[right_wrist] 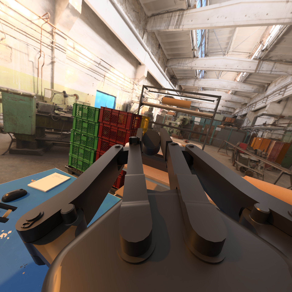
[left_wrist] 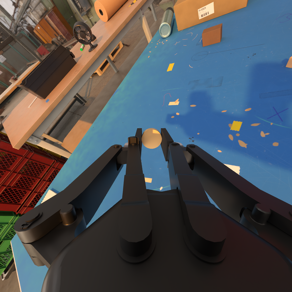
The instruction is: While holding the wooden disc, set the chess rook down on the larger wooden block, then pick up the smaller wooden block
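My left gripper (left_wrist: 151, 133) is shut on a pale round wooden disc (left_wrist: 151, 139) and holds it above the blue table (left_wrist: 142, 98). A reddish-brown ribbed wooden block (left_wrist: 212, 35) stands far ahead on the table. A corner of a paler wooden block (left_wrist: 289, 62) shows at the right edge, mostly cut off. My right gripper (right_wrist: 150, 134) is shut on a dark chess rook (right_wrist: 151, 143), seen end-on. It holds the rook high and points out over the workshop, away from the table. Neither block shows in the right wrist view.
A cardboard box (left_wrist: 210, 11) and a lying metal can (left_wrist: 166, 23) sit behind the ribbed block. A side bench (left_wrist: 47, 101) holds a fan, a black case and an orange roll. Red and green crates (right_wrist: 101, 134) stand beyond the table. A notepad (right_wrist: 49, 181) and a black mouse (right_wrist: 14, 195) lie on the table corner.
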You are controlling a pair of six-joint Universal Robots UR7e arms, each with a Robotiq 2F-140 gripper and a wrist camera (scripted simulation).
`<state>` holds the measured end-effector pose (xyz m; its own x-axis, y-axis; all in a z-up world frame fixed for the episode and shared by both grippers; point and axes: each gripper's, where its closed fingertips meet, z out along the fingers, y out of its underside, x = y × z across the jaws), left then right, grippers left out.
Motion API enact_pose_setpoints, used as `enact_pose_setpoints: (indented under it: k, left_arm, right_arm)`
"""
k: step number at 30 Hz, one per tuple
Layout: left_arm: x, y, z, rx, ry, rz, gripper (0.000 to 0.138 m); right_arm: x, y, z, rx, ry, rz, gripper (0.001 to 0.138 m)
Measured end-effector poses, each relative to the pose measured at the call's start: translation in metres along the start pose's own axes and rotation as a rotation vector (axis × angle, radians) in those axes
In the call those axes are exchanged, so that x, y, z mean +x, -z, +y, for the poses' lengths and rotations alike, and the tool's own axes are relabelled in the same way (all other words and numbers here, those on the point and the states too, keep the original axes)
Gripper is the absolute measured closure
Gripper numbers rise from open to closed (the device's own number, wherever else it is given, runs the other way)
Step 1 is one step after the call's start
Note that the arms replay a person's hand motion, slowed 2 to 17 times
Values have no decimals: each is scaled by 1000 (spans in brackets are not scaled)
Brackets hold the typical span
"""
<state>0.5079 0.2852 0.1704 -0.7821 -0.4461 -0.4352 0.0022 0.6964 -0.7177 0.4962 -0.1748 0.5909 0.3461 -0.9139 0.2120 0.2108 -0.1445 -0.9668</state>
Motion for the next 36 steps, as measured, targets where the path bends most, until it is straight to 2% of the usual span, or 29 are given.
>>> enact_pose_setpoints:
  k: [7, 20, 27, 31, 36]
  left_arm:
    - [2, -2, 2, -8, -2, 7, 107]
    - [6, -6, 4, -20, -3, 19, 107]
    - [9, -9, 6, -27, -6, 29, 107]
    - [11, -10, 7, -30, -8, 34, 107]
    - [13, -11, 8, -34, -11, 41, 107]
  right_arm:
    - [1, 5, -2, 9, 10, 11, 110]
    - [8, 7, -24, 49, 24, 28, 110]
    - [5, 3, -30, 29, 36, 18, 110]
    - [3, 0, -26, -2, 40, 10, 110]
    - [1, -5, -11, -48, 32, -3, 110]
